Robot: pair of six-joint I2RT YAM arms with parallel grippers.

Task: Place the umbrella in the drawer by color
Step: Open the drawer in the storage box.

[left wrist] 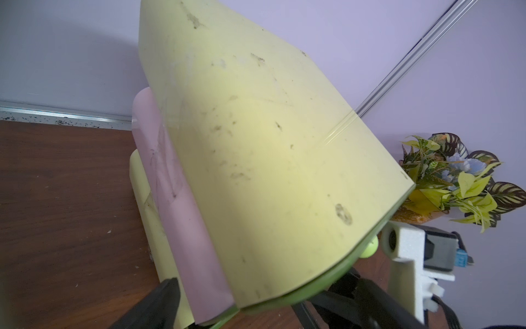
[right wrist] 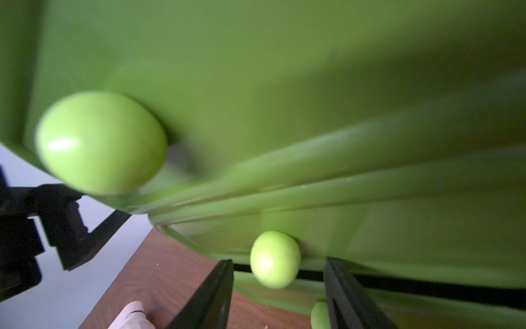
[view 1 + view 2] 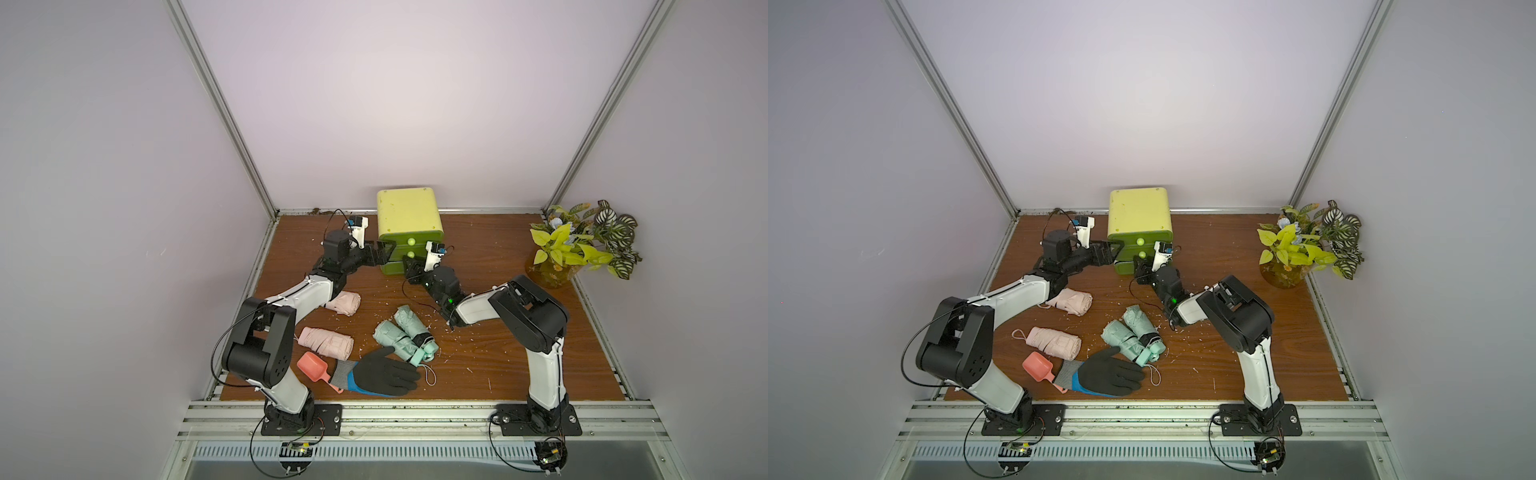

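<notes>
1. A pink umbrella (image 3: 326, 341), a second pink umbrella (image 3: 343, 302) and a pair of green umbrellas (image 3: 405, 338) lie on the near worktop (image 3: 498, 374), none stowed.
2. Farther, the right gripper (image 2: 278, 263) straddles a drawer knob (image 2: 270, 256), spread, not touching.
3. The left gripper (image 3: 384, 253) gapes wide beside the drawer chest (image 3: 409, 216); drawers look shut.

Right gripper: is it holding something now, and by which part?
Nothing yet: the right gripper straddles the round light-green drawer knob, jaws open, with a gap at each side.
</notes>
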